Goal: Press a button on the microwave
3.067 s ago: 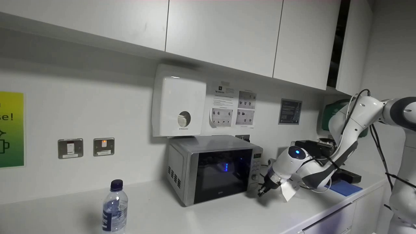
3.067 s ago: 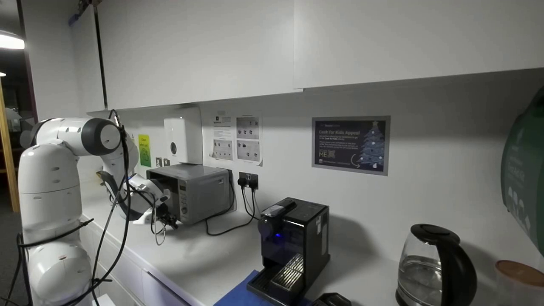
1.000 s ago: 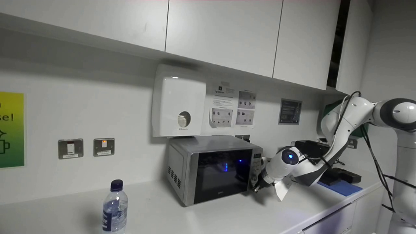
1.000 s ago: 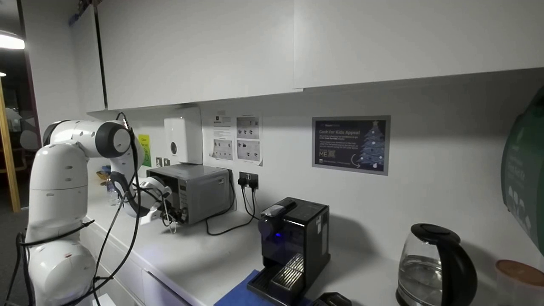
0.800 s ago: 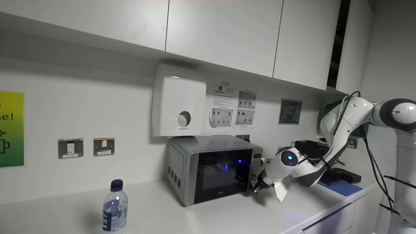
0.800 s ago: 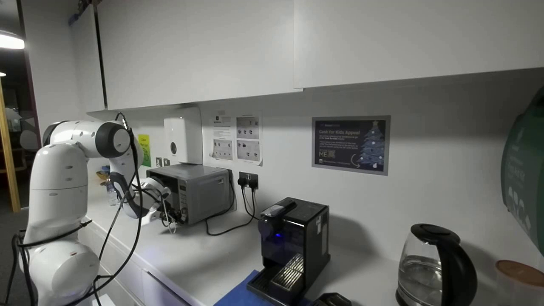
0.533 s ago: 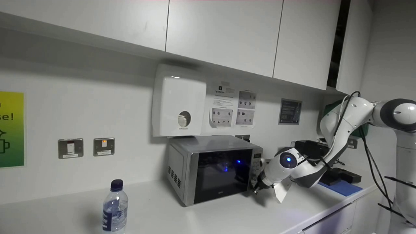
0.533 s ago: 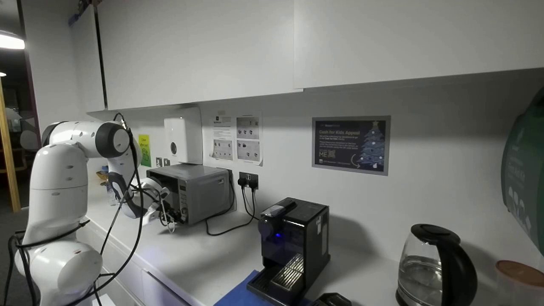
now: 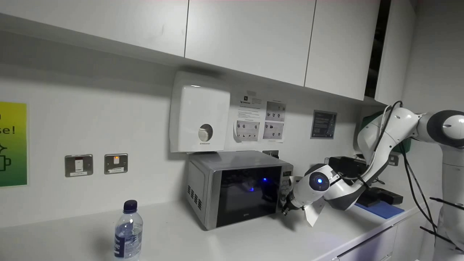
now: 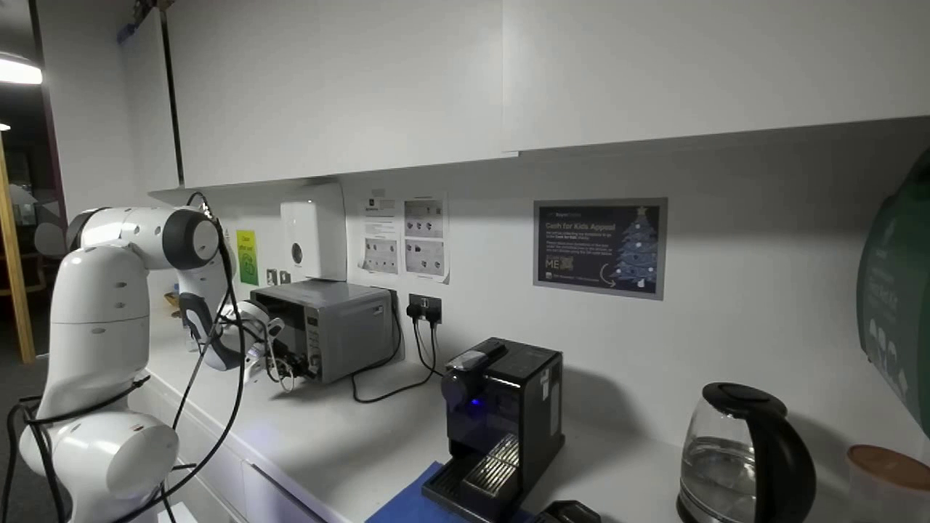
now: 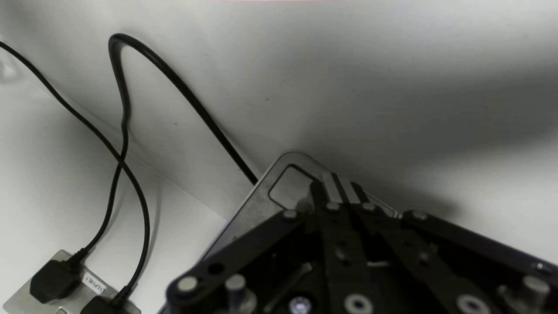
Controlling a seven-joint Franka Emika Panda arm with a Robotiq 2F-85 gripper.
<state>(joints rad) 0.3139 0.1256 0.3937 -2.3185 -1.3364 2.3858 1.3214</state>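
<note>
A black metal two-fingered gripper [image 11: 341,187], tips together, slants down near the lower narrow grey control strip [image 10: 313,340] of the silver-grey, boxy microwave [image 9: 241,195] on a smooth white countertop [image 9: 174,239]; so slanted a push could glance off.

Kettle [image 10: 730,450] and coffee machine [image 10: 508,414] share the desk [image 10: 378,428]

In an exterior view, the black coffee machine stands at six o'clock, the part-filled kettle at four, a Christmas-tree poster [image 10: 597,250] at three. In an exterior view, a capped bottle [image 9: 128,232] stands upright toward half past seven. In both exterior views, a yellow-green sign [image 9: 13,143] hangs at nine.
</note>
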